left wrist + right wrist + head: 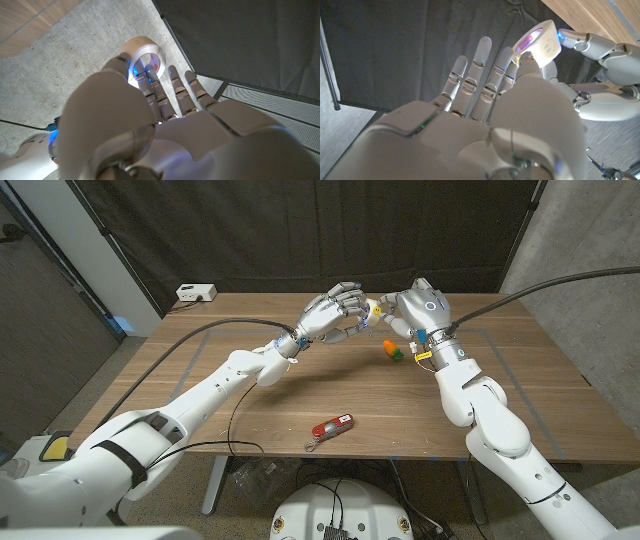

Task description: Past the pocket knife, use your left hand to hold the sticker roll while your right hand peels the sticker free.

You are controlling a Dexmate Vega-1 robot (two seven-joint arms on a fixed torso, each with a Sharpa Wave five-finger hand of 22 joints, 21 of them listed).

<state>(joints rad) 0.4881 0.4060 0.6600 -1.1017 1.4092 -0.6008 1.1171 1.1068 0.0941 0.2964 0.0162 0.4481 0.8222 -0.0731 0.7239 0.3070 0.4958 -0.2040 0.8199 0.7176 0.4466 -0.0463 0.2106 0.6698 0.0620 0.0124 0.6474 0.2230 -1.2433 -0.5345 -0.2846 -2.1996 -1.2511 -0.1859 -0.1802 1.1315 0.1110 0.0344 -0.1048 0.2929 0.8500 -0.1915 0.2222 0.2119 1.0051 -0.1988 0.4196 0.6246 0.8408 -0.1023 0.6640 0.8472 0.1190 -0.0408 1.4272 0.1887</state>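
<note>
Roll (145, 56) is held aloft past the knife (331, 427), above the table's far middle, pinched in the left hand (335, 313); right hand (405, 308), fingers spread, touches it; peel apparently unfinished.

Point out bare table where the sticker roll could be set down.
Bare wood lies left of the left arm, and between the pocket knife and the raised robot hands. It is crowded near the orange and green objects under the right robot hand.
</note>
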